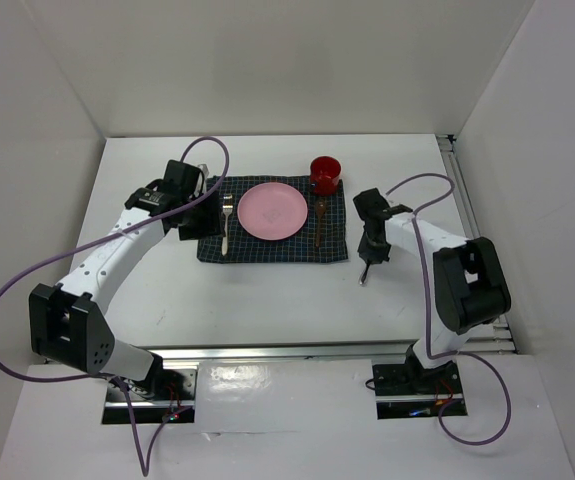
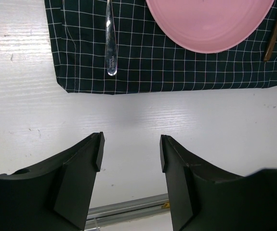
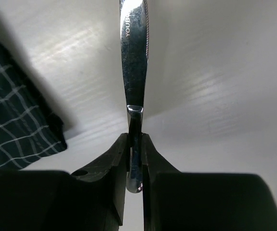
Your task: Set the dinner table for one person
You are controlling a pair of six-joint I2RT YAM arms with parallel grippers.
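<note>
Currently your right gripper (image 3: 136, 139) is pinched narrow on a metal knife (image 3: 134, 57). The jaws clamp its thin, edge-on section, and the blade runs off toward the top of the right wrist frame. Your left gripper (image 2: 131, 149) stands wide with nothing between its fingers, over bare white surface just below the mat's lower edge in its own view.

The dinner table (image 1: 267, 300) fills the middle of the overhead frame. It is rigid, flat and smooth, something you set things on rather than take hold of, and steel will likely slide on it. At its centre lies a checked mat (image 1: 337, 245) carrying a pink plate (image 1: 273, 211), a fork (image 1: 225, 225), a brown utensil (image 1: 319, 222) and a red cup (image 1: 325, 174).

The knife looks light, stiff and slick, with fine serrations along one edge. Judge the grip as secure only across its flats, so keep it there and lower gently.

Lettering on the blade begins "YOU" — the rest is unclear. The fork handle carries a similar stamp, too small to read.
</note>
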